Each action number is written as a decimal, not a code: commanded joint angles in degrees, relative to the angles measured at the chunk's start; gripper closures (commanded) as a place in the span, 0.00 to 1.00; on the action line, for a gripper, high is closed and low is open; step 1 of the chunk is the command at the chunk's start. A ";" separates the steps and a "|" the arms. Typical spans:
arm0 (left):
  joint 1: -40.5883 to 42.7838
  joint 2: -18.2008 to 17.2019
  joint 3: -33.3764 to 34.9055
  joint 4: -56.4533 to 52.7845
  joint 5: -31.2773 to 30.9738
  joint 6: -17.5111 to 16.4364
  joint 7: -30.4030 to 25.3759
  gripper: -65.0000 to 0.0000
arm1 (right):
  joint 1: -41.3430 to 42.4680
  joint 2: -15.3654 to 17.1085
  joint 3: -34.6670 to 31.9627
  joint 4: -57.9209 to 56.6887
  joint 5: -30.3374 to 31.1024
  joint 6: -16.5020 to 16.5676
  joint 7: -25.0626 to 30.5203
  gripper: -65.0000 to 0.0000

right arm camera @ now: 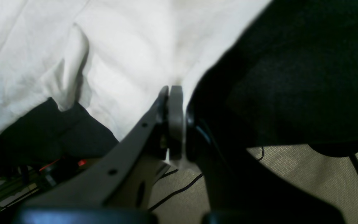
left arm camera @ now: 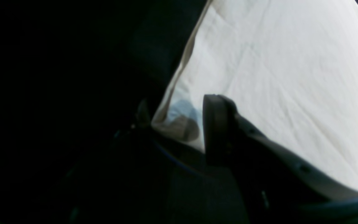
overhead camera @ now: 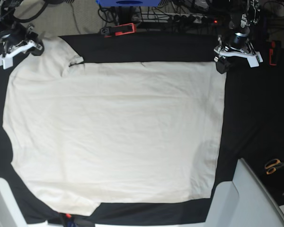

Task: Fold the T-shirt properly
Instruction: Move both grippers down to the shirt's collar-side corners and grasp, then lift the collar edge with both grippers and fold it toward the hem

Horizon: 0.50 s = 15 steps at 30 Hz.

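Observation:
The cream T-shirt lies spread flat on the black table cloth, its hem toward the right and its sleeves toward the left. My right gripper is at the far left sleeve end. In the right wrist view it is shut, with the shirt's cloth pinched between its fingers. My left gripper is at the far right hem corner. In the left wrist view it is open, its fingers apart on either side of the shirt corner.
Orange-handled scissors lie at the right edge. Red clamps hold the cloth at the back. A grey-white panel rises at the front right. Cables run over the beige floor beyond the table edge.

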 commanded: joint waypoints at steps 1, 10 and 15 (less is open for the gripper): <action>0.29 -0.17 0.11 -0.33 -0.05 1.30 2.47 0.60 | -0.01 0.59 0.17 0.57 0.74 0.20 0.45 0.99; 0.12 -0.26 3.80 -0.33 -0.05 1.30 2.47 0.60 | 0.08 0.59 0.17 0.57 0.74 0.20 0.45 0.99; 0.12 -0.26 4.24 -0.33 -0.05 1.30 2.47 0.61 | 0.08 0.59 0.17 0.57 0.74 0.20 0.45 0.99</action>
